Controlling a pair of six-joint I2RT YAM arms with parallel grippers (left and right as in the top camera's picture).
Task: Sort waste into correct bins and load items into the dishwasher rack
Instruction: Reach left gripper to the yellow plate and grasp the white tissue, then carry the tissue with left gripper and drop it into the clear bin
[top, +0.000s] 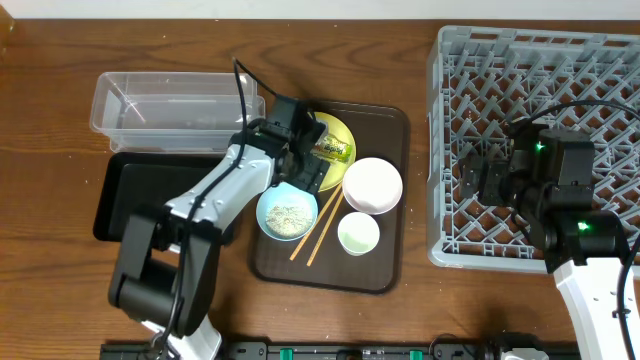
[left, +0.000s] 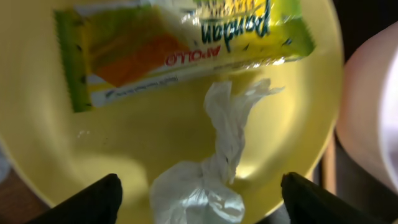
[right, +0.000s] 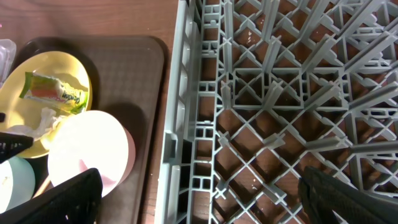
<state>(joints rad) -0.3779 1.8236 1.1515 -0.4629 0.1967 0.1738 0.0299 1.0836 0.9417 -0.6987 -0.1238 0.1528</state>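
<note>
Wood tabletop; left hand wide over scrap, right hand seemingly wide over rack.

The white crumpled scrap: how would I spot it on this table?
Find the dark brown tray beside the grey rack. On its yellow plate, the scrap lies next to the yellow-green wrapper. It is twisted, plain white, unprinted, unlike the wrapper.

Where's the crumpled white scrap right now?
In the left wrist view the scrap lies on the yellow plate, just below the snack wrapper in frame, between the open fingers of the left gripper.
</note>
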